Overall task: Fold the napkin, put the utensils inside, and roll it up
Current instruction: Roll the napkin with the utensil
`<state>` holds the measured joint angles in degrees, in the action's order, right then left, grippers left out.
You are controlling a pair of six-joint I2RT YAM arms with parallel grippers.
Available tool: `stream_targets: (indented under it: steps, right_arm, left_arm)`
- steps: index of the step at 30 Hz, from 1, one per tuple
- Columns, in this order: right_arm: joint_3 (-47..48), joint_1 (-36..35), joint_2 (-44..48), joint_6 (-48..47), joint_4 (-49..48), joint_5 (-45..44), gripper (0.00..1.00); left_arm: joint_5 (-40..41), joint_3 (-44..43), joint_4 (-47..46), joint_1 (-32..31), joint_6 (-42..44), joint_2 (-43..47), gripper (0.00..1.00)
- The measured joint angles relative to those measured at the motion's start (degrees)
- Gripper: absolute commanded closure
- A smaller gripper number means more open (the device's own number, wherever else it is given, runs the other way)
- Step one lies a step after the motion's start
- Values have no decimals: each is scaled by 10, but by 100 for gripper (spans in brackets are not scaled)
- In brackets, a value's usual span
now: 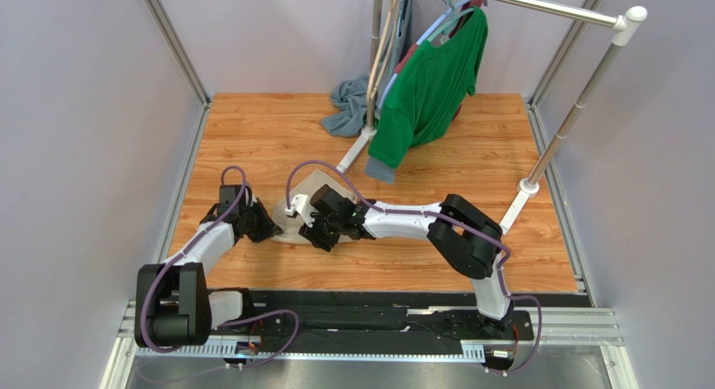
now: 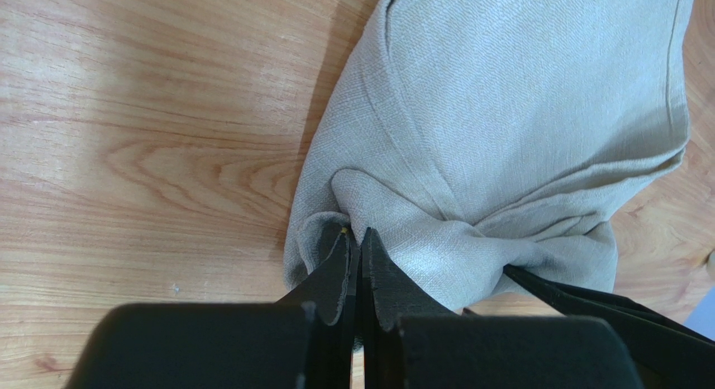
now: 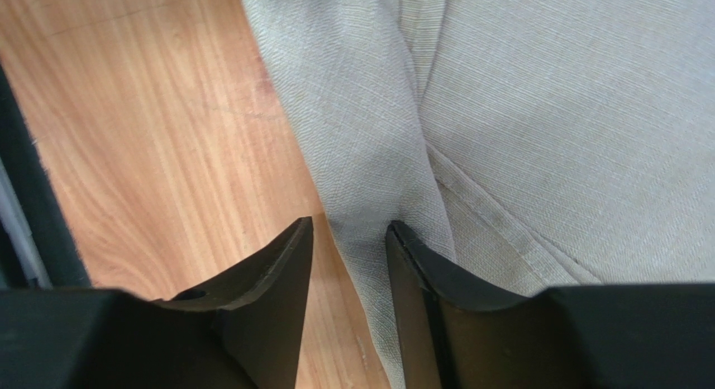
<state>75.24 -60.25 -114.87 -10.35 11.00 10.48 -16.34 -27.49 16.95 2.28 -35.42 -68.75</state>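
Napkin (image 2: 520, 112) bunched on table (image 2: 126, 154) | left pincer (image 2: 357, 238) clamped on its edge | right pincer (image 3: 348, 234) apart astride fold

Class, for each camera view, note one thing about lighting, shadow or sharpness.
Top external: even light, frame posts splay outward from perspective. Left wrist: pale glare on the table, shadow beside the napkin. Right wrist: napkin weave sharp, near fingers dark and soft-edged.
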Motion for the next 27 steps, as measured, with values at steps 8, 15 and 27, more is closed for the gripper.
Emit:
stream_targets:
  steps: [8,15,27]
  right_arm:
    - [10,-1,-12,5,-8,-47,86]
    - [23,-2,-19,15,-1,-59,100]
    - [128,2,-59,63,144,-31,100]
  left_arm:
    - [-5,0,-5,0,0,0,80]
    - [-13,0,-9,0,-2,29,36]
    - [28,37,2,0,-9,229,35]
